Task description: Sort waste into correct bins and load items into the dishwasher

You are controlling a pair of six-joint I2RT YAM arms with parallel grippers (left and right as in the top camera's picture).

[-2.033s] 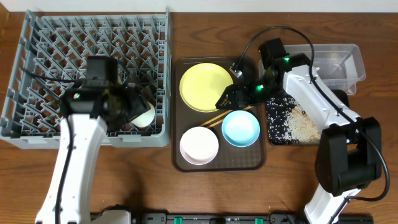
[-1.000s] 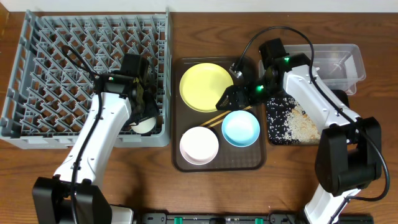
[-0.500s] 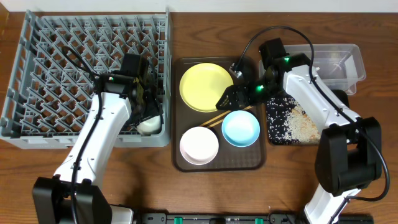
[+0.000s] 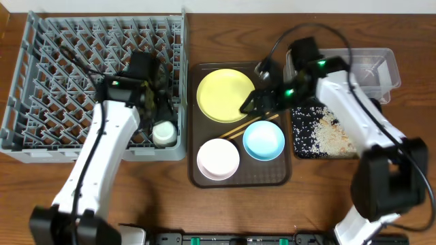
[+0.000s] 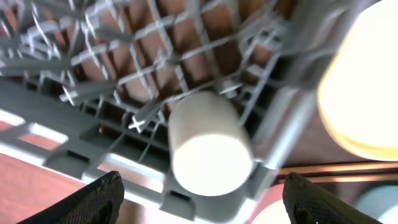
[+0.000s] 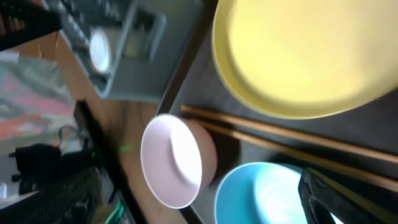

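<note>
The small pale cup (image 4: 163, 133) stands upside down in the near right corner of the grey dish rack (image 4: 41, 82). My left gripper (image 4: 158, 109) is open and empty just above it; the left wrist view shows the cup (image 5: 208, 149) between and beyond my spread fingers (image 5: 93, 199). My right gripper (image 4: 251, 105) is open and empty over the brown tray, above the wooden chopsticks (image 4: 253, 124) between the yellow plate (image 4: 226, 95) and the light blue bowl (image 4: 263, 140). The white bowl (image 4: 218, 158) sits at the tray's near left. The right wrist view shows the plate (image 6: 305, 56), chopsticks (image 6: 280, 134), white bowl (image 6: 177, 162) and blue bowl (image 6: 261, 196).
The brown serving tray (image 4: 197, 180) lies between the rack and the black tray (image 4: 303, 129), which holds whitish rice scraps (image 4: 334, 136). The clear plastic tub (image 4: 371, 71) stands at the back right. No wrapper or tissue is in view.
My left gripper carried the cup to the rack's near right corner and let it go. My right arm has risen slightly over the tray.
</note>
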